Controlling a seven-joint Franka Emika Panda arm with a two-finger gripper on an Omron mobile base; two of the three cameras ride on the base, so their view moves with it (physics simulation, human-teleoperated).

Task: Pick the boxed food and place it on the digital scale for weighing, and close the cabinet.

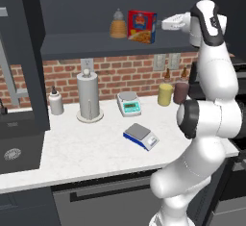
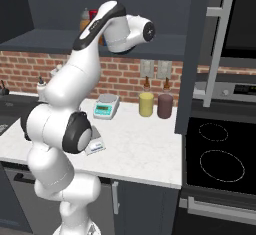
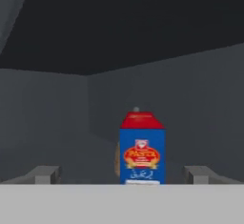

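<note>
Gripper point(image 3: 124, 174) spread wide, up at the cabinet point(image 1: 72, 43) shelf, with boxed food point(image 3: 141, 147) just ahead, lined up between both fingertips point(image 3: 46, 174).

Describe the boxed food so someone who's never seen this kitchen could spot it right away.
Look inside the open dark charcoal cabinet above the white counter. On its shelf stands the small upright red cardboard box, beside an amber bell-shaped bottle; only the box is flat-sided, with a yellow-orange food picture.
</note>
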